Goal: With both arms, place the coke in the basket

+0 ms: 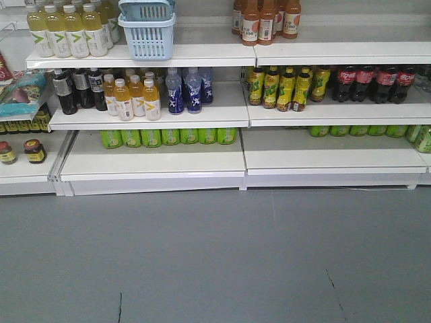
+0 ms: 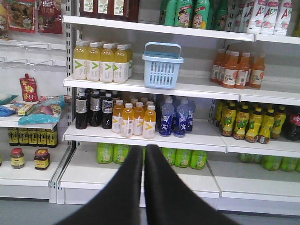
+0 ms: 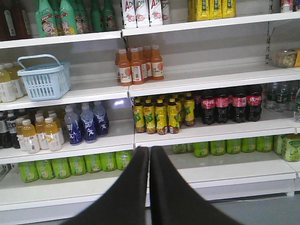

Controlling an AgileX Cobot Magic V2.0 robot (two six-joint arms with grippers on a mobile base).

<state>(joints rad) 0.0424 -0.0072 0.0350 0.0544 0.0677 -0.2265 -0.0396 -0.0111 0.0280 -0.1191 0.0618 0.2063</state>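
Observation:
Several coke bottles [image 1: 374, 82] with red labels stand in a row at the right end of the middle shelf, also seen in the right wrist view as dark coke bottles [image 3: 229, 104]. The light blue basket [image 1: 147, 30] sits on the shelf above, to the left, with its handle raised; both wrist views show the basket [image 2: 161, 66] [image 3: 44, 80]. My left gripper [image 2: 143, 150] is shut with nothing in it, well back from the shelves. My right gripper [image 3: 149, 151] is likewise shut and empty. Neither arm shows in the front view.
Yellow-green drink bottles [image 1: 67, 30] stand left of the basket and orange bottles [image 1: 266, 20] to its right. Blue bottles [image 1: 185, 91], yellow-labelled bottles [image 1: 286, 87] and green bottles [image 1: 168, 136] fill the lower shelves. Grey floor [image 1: 215, 256] lies before the shelf unit.

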